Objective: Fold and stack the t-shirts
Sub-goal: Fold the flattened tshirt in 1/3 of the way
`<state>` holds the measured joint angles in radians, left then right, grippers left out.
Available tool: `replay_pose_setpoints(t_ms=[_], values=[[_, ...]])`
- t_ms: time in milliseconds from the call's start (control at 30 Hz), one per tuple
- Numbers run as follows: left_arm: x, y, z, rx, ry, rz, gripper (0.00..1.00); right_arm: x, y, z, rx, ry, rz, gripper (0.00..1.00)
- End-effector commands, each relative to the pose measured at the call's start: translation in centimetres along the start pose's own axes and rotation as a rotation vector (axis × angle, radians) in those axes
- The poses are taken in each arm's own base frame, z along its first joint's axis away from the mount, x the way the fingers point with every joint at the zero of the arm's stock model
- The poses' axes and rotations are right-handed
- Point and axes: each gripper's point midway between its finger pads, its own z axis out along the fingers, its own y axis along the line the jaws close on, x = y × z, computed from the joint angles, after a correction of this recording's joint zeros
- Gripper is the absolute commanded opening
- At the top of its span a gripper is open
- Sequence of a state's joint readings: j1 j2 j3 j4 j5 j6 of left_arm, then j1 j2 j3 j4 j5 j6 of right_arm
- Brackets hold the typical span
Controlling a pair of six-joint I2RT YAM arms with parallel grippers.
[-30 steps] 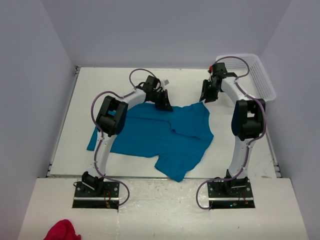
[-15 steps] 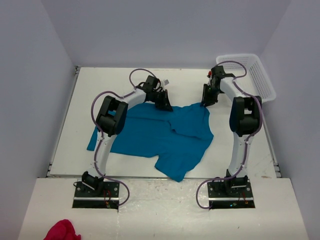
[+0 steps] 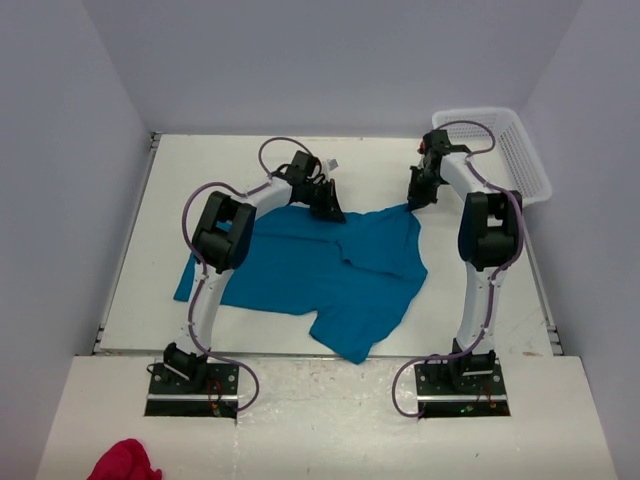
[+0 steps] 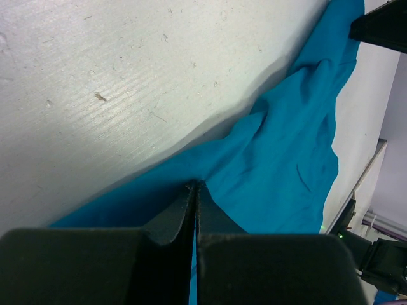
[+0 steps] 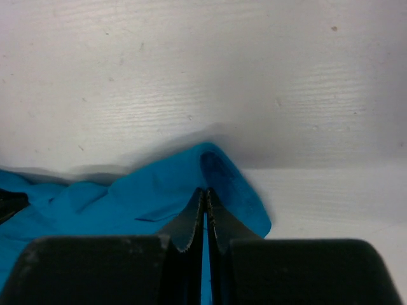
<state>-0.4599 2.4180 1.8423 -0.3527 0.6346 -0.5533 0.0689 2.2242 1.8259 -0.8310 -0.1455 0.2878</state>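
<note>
The teal-blue t-shirt lies spread and rumpled on the white table, its far edge between the two grippers. My left gripper is shut at the shirt's far edge at the left; the left wrist view shows its jaws closed together over blue fabric. My right gripper is shut on the shirt's far right corner; the right wrist view shows its jaws closed on a raised fold of fabric.
A white plastic basket stands at the table's far right corner. A pink cloth lies on the near ledge, bottom left. Grey walls enclose the table on three sides.
My right gripper has moved down and toward the shirt's far right corner and closed on it. The left gripper and shirt have stayed put.
</note>
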Motion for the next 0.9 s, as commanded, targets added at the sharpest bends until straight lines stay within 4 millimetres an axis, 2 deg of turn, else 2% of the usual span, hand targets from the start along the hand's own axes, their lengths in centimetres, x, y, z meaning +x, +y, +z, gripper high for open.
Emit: replay_pose_setpoints(t_ms=[0,167,333,500,633,733,800,833,867], values=[[-1.4,-0.4,-0.7,0.000,-0.030,0.032,0.00,-0.6,-1.4,-2.8,0.068,-0.061,0.055,0.00],[-2.2,1.6,-0.9,-0.011,-0.040,-0.004,0.00,1.2,-2.6,-3.2,0.111,-0.061,0.077,0.00],[-2.6,2.7,-1.1,-0.007,-0.043,-0.014,0.00,1.4,-3.3,-2.3,0.135,-0.056,0.072,0.00],[-2.9,3.4,-1.3,-0.012,-0.043,-0.016,0.00,0.6,-3.9,-2.4,0.163,-0.067,0.093,0.00],[-3.5,4.1,-1.9,-0.004,-0.052,-0.021,0.00,-1.2,-3.7,-3.1,0.170,-0.102,0.070,0.00],[-4.5,4.0,-2.2,0.018,-0.065,-0.011,0.00,-2.7,-3.8,-3.2,0.183,-0.116,0.056,0.00],[-4.5,4.2,-2.1,0.036,-0.055,-0.018,0.00,-2.7,-4.0,-2.5,0.195,-0.083,0.048,0.00],[-4.9,4.0,-2.3,0.044,-0.061,-0.012,0.00,-3.8,-3.6,-3.0,0.188,-0.108,0.047,0.00],[-4.9,4.0,-2.3,0.049,-0.059,-0.010,0.00,-3.9,-3.6,-3.1,0.189,-0.102,0.047,0.00]])
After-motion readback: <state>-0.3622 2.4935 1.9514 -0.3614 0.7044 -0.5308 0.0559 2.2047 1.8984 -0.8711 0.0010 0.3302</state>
